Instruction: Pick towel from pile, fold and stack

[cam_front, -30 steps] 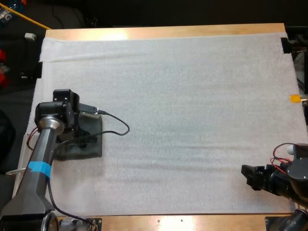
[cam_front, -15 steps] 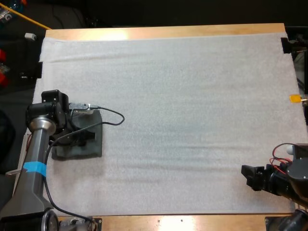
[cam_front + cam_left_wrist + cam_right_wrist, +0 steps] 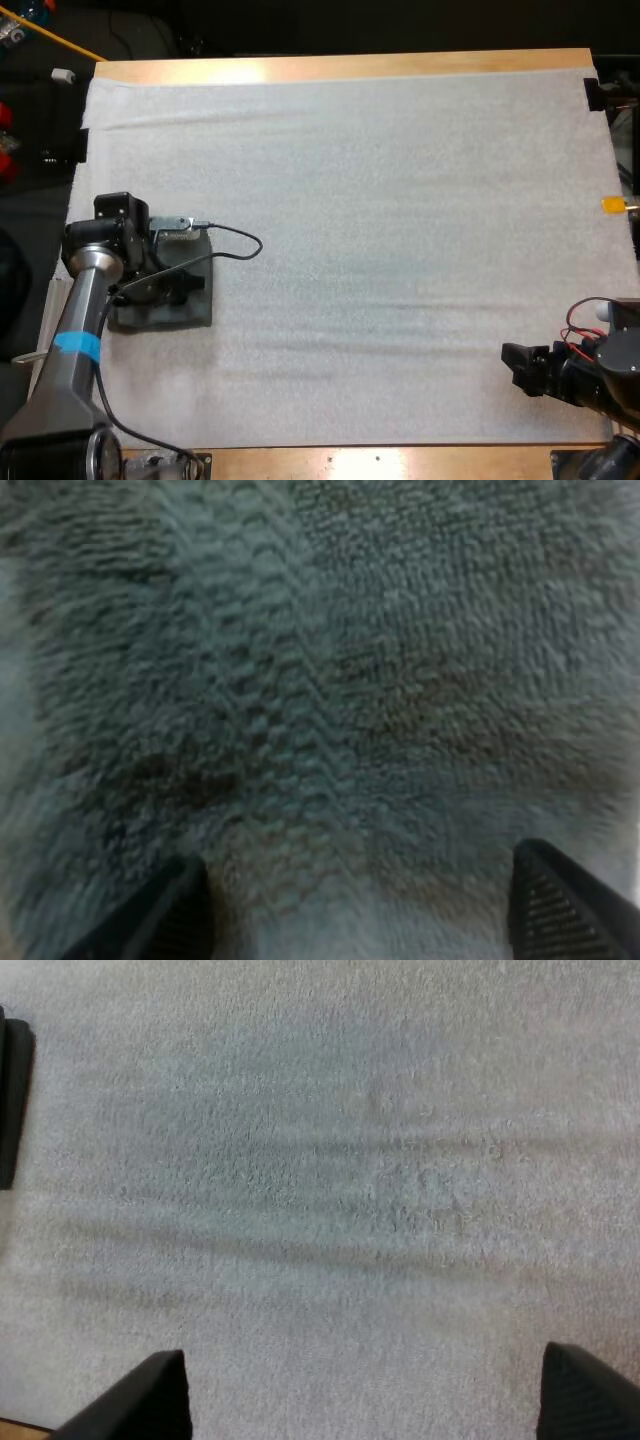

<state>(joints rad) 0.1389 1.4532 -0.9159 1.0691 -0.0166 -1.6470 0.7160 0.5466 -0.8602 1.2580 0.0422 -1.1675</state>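
By the wooden desk's [image 3: 400, 462] near edge, at the right end of the white foam mat [image 3: 400, 250], the right arm's fingers [image 3: 150, 1400] stood released and well apart over bare mat, pointing left. Farther in, close to the mat's left edge, lay the folded dark grey-green terry towel [image 3: 165, 312], a flat square with its edges roughly parallel to the mat's. The left arm's fingers [image 3: 175, 910] were spread wide, released, low over the towel's pile and pinching none of it. From the towel rightward and out to the desk's far edge stretched broad bare mat.
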